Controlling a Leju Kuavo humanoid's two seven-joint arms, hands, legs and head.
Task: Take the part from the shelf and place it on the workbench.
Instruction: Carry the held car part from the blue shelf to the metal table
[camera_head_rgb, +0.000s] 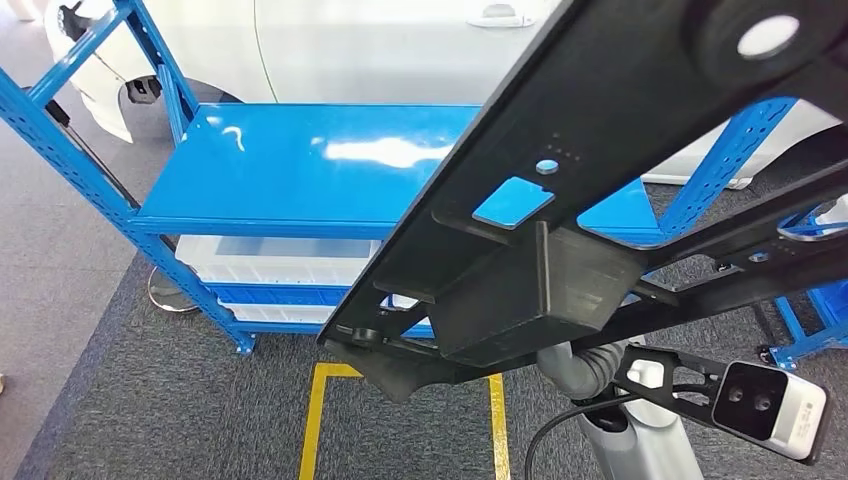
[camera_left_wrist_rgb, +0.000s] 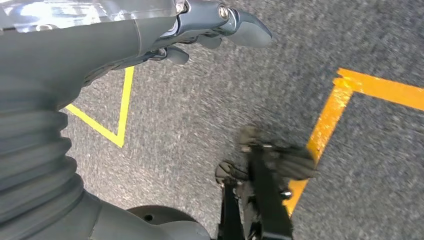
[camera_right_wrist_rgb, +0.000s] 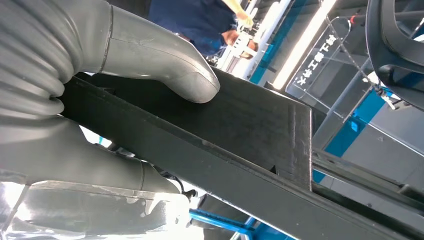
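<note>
A blue shelf (camera_head_rgb: 300, 165) is standing on the far side of the grey carpet (camera_head_rgb: 150, 400), its top board lying bare and shining; a white bin (camera_head_rgb: 270, 260) is sitting on a lower level of it, and a white car (camera_head_rgb: 380, 50) is standing beyond it; yellow floor tape (camera_head_rgb: 318, 420) is marking a box on the carpet near the robot. The black part (camera_head_rgb: 600, 160), a long flat panel with cut-outs and a boxy block on its underside, is stretching diagonally across the right half of the head view, blocking much of the shelf's right side. The right hand (camera_right_wrist_rgb: 100, 100) is grasping this part; its thick grey thumb (camera_right_wrist_rgb: 165, 62) is pressing on one face of the block while the rest of the hand is lying against the other side, so the part is being held up in the air, above the carpet and nearer than the shelf. The left hand (camera_left_wrist_rgb: 200, 30) is hanging over the carpet, holding nothing, its fingers (camera_left_wrist_rgb: 250, 32) extending loosely and touching nothing.
</note>
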